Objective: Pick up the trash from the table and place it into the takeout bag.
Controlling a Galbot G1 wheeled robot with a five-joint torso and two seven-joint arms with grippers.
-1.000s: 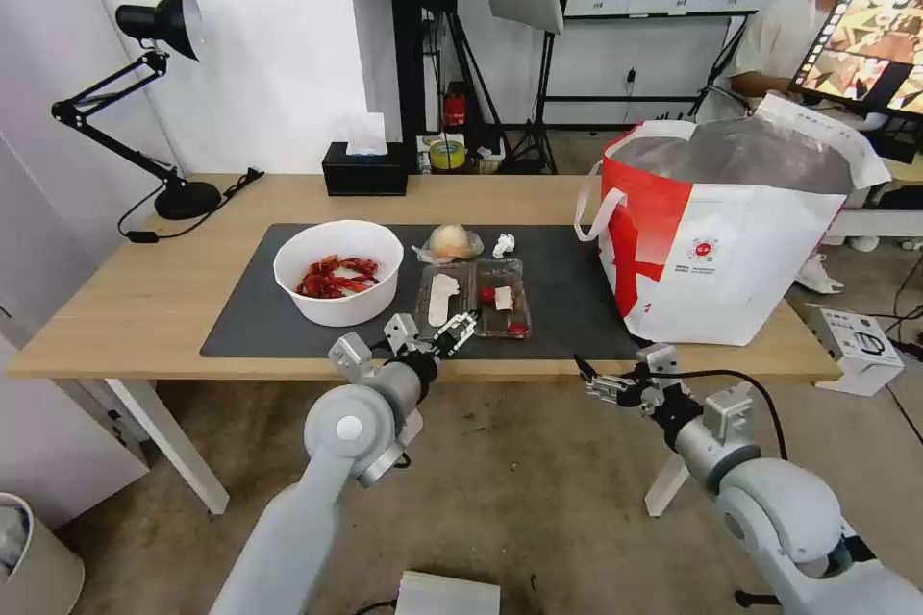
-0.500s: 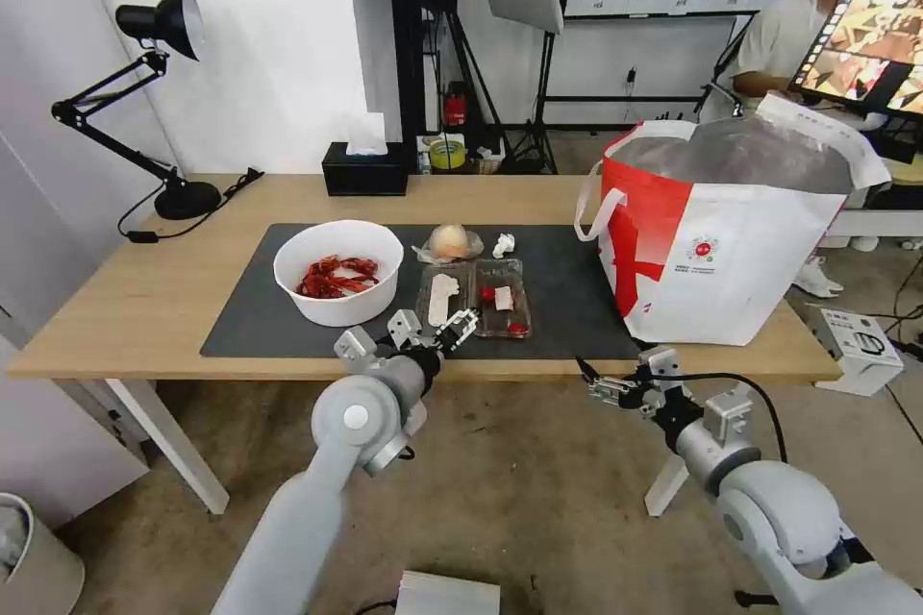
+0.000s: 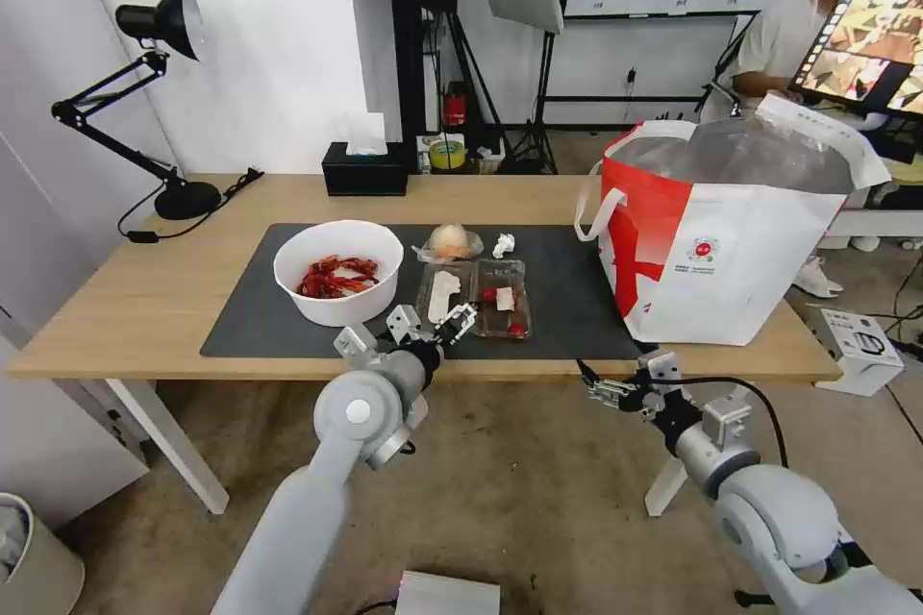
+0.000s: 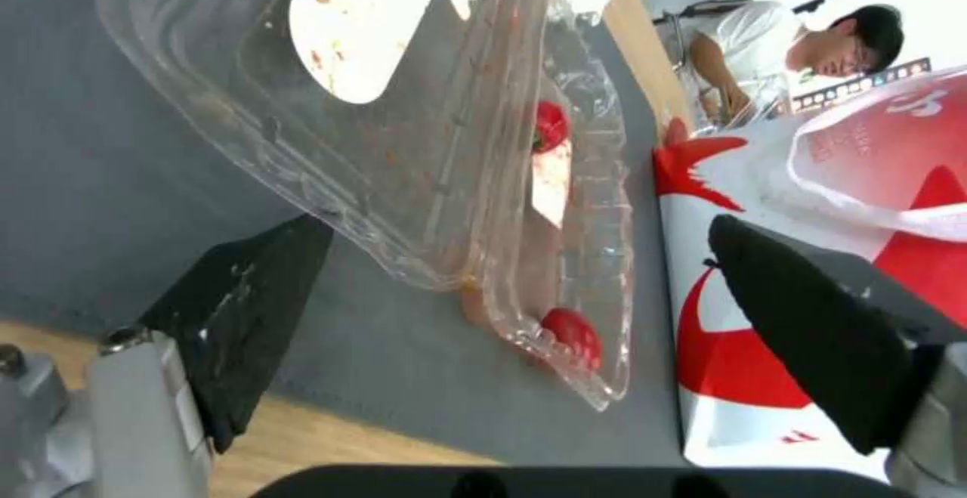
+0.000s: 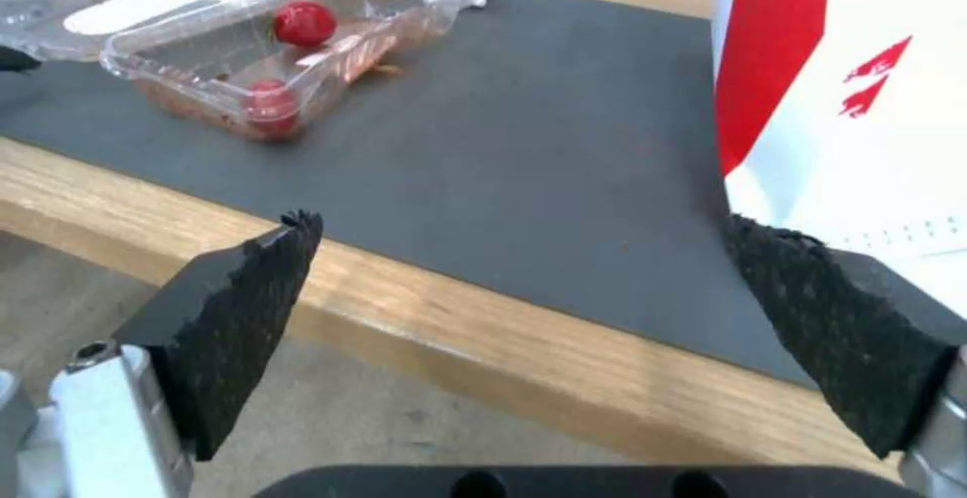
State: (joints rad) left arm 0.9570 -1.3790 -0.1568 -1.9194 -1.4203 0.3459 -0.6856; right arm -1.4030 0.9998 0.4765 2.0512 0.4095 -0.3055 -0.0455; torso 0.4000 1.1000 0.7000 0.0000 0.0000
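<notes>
On the dark mat [image 3: 567, 298] of the table [image 3: 144, 307] lie the trash items: a white bowl of red shells [image 3: 338, 271], a clear hinged tray [image 3: 476, 296], a wrapped beige lump [image 3: 452, 241] and a small paper wad [image 3: 503, 243]. The takeout bag [image 3: 731, 231] stands open at the table's right end. My left gripper [image 3: 460, 317] is open at the tray's near edge; in the left wrist view the tray [image 4: 403, 128] lies just ahead of the open left gripper [image 4: 516, 227]. My right gripper [image 3: 588, 382] hangs open just below the table's front edge, facing the mat [image 5: 524, 120] and the bag [image 5: 857, 105].
A black tissue box [image 3: 365, 168] sits at the table's back edge and a black desk lamp [image 3: 159, 96] at the back left. A white device [image 3: 859, 346] lies on the floor to the right. The mat between tray and bag is bare.
My left gripper has edged forward, closer to the tray's near edge. The right arm has shifted only slightly. The trash items have not moved.
</notes>
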